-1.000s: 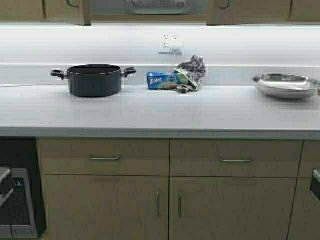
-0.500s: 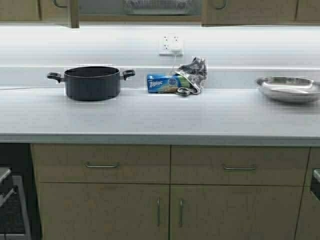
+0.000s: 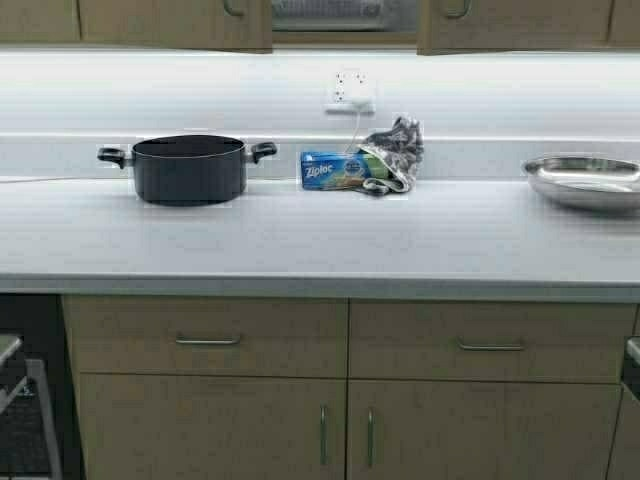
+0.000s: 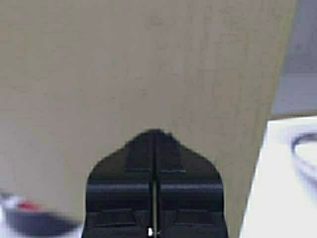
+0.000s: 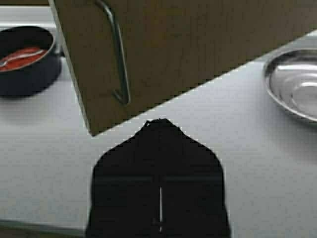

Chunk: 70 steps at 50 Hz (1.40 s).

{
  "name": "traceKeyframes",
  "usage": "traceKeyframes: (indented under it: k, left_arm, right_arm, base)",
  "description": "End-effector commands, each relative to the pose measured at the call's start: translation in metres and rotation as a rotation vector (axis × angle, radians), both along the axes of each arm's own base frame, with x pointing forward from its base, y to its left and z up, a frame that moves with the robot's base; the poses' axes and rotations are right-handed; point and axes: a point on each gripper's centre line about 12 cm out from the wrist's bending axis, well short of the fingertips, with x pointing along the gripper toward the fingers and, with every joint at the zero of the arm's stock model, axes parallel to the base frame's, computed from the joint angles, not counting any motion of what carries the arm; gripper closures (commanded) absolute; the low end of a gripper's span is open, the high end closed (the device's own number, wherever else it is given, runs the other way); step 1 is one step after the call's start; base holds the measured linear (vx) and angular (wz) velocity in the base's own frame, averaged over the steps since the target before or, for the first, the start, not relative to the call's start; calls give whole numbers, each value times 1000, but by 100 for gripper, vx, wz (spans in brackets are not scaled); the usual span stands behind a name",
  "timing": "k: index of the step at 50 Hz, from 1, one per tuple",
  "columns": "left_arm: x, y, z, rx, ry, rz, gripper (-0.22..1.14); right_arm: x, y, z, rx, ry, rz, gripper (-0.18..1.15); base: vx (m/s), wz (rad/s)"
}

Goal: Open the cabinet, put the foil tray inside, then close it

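The cabinet runs along the top edge of the high view. Its left door reaches in to a narrow gap, and the right door stands on the other side of that gap. The foil tray shows in the gap, inside the cabinet, shiny and ribbed. Neither gripper shows in the high view. My left gripper is shut and empty, close against the tan face of a door. My right gripper is shut and empty, just below the corner of a door, near its metal bar handle.
On the white counter stand a black pot, a blue Ziploc box with a crumpled cloth, and a round steel bowl at the right. Base cabinets with drawers are below.
The left cabinet door has swung inward, so the gap showing the foil tray is narrower. The whole scene has shifted slightly down and right: the robot has moved.
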Motion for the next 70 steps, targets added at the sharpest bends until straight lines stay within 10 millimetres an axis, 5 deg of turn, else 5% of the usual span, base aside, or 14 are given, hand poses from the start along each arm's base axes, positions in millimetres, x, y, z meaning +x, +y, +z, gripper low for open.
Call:
traceKeyframes:
  k: [1, 12, 23, 34, 44, 53, 70]
  left_arm:
    - [-30, 3, 1, 14, -8, -11, 87]
    - [-47, 5, -20, 19, 30, -23, 87]
    - [-50, -1, -32, 6, 41, -52, 87]
    - [-53, -2, -48, 11, 79, -59, 87]
    - [-52, -3, -65, 5, 109, -67, 87]
    - [-53, -6, -72, 0, 114, -83, 87]
    - [-62, -8, -80, -20, 129, -99, 87]
  right_arm:
    - [7, 3, 26, 14, -66, 13, 90]
    - [53, 17, 60, 34, -133, 27, 90]
    - [102, 41, 58, 47, -125, 49, 90]
    - [119, 41, 36, 68, -65, 24, 90]
    - [87, 27, 36, 35, -45, -10, 90]
    - [31, 14, 37, 2, -54, -7, 90]
    - [-42, -10, 9, -40, -12, -55, 90]
  base:
    - [4, 1]
    - [4, 0]
    - [4, 0]
    - [9, 1]
    - [9, 5]
    - [9, 9]
    - [8, 2]
